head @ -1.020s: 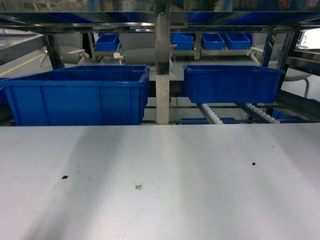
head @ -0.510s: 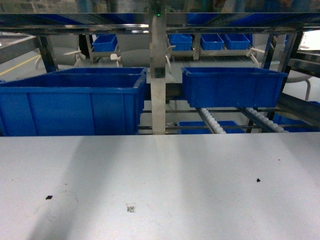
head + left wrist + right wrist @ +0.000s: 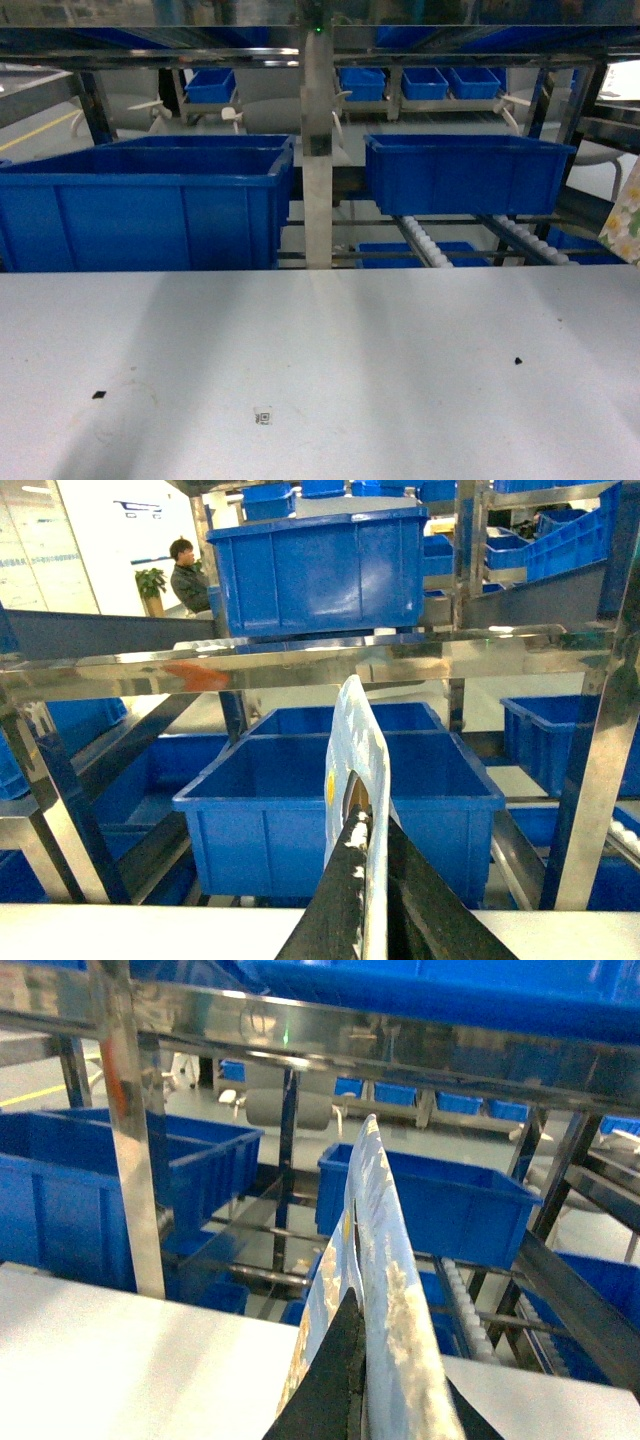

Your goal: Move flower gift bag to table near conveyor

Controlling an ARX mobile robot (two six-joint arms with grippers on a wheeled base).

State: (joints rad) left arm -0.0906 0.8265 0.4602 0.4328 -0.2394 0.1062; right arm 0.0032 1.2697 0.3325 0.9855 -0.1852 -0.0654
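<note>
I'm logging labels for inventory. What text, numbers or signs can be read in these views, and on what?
No text can be read.
Small square code sticker on the table: pattern too small to read.
Dark logo mark on the white wall panel, left wrist view: blurred, unreadable.
Flower gift bag and blue bins: no lettering visible.

I see the table (image 3: 400, 340) as a matt, smooth white-grey surface. The blue bins (image 3: 150, 205) at its twelve o'clock look like glossy moulded plastic. The rack (image 3: 125, 1130) is polished, mirror-bright steel, and the conveyor (image 3: 425, 240) rollers are white plastic. The flower gift bag (image 3: 385, 1290) reads as shiny printed film, slightly crinkled.
</note>
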